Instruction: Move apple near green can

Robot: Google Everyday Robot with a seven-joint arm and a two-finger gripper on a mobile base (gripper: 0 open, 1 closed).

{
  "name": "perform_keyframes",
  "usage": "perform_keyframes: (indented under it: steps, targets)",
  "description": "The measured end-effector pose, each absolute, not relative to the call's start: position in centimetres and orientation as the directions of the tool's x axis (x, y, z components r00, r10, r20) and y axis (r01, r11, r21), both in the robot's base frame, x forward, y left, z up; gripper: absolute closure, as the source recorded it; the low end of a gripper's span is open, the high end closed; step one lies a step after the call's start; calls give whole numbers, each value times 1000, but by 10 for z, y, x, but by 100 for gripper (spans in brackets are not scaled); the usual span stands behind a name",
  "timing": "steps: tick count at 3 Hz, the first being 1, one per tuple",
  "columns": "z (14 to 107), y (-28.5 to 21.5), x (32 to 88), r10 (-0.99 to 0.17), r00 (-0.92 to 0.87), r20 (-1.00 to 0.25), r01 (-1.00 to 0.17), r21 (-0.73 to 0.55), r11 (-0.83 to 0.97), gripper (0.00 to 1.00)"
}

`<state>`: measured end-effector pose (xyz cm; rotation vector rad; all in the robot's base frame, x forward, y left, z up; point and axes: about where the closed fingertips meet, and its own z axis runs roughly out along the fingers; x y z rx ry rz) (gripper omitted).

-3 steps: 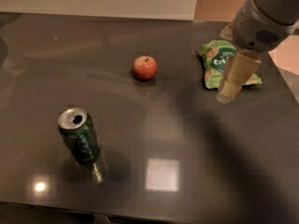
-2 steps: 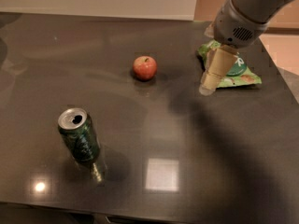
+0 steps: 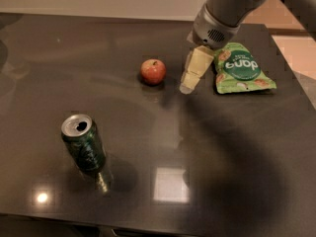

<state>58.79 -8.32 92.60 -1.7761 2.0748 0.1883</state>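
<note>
Gripper (image 3: 188, 85) just beside apple (image 3: 153, 71), on its right-edge side.
It is fully open; green can (image 3: 84, 143) stands well apart, toward the surface's (image 3: 237, 147) front-left corner.

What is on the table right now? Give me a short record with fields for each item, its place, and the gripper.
surface: dark glossy table
apple: far middle of the table, stem up, nothing touching it
green can: near left in the picture, upright, tab opening on top, well apart from the apple
snack bag: light green, lying flat at far right
gripper: pointing down between the apple and the snack bag, close beside the apple, holding nothing
task status: apple not yet near the green can
</note>
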Motion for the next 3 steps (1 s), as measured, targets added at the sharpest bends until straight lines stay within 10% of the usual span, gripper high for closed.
perform_keyframes:
  steps: [3]
  targets:
    - [877, -23, 640, -908, -123, -401, -981, -90, 173, 0]
